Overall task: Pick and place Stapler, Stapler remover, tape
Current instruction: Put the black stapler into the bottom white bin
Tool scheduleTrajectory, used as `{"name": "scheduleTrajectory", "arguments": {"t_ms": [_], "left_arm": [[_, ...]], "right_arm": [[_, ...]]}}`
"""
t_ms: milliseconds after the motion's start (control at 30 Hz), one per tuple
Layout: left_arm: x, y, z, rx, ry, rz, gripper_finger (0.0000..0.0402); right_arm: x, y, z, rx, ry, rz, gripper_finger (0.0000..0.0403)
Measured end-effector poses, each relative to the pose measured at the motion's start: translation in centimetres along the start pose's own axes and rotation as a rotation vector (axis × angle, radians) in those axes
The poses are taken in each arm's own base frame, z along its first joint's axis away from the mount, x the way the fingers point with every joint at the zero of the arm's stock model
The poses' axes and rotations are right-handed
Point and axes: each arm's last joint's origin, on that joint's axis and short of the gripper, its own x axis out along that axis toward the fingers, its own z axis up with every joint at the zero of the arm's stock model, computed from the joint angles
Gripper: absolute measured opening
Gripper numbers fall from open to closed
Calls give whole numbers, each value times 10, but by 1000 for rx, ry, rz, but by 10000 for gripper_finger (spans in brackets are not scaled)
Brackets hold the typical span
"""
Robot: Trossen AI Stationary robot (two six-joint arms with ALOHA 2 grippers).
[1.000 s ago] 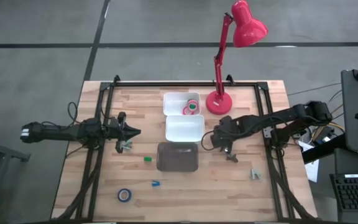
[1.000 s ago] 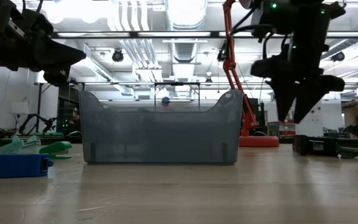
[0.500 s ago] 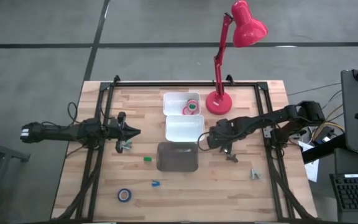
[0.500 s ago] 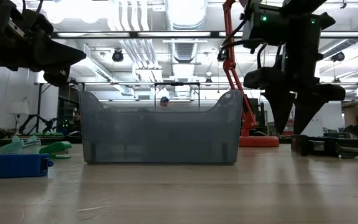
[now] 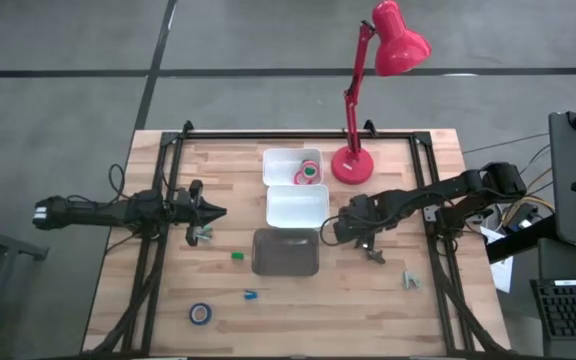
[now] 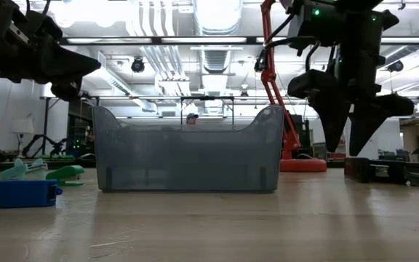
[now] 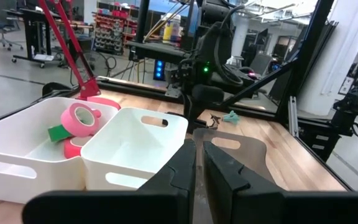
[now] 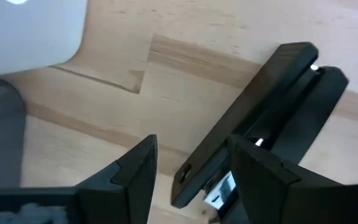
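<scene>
High view: the far white bin holds pink and green tape rolls; the near white bin and grey bin look empty.

Right wrist view: the right gripper, spread apart, hovers over the black stapler, which lies diagonally on the table.

Left wrist view: the left gripper is clenched, empty.

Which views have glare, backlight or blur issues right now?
Low view: ceiling lights blow out the top, so both arms and the right end effector read as silhouettes; the grey bin is hazy. Right wrist view: the stapler is soft, close to the lens. Left wrist view: bright windows behind, the white bins evenly lit. High view: even light, no glare.
</scene>
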Motion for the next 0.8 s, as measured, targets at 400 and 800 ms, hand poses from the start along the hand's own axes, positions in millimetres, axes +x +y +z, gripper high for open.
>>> {"name": "scheduleTrajectory", "arguments": {"t_ms": [400, 800], "left_arm": [[0, 0, 0, 0, 1, 0, 30], [0, 0, 0, 0, 2, 1, 30]], "right_arm": [[9, 1, -9, 17, 31, -52, 189], [23, 3, -9, -51, 39, -112, 101]]}}
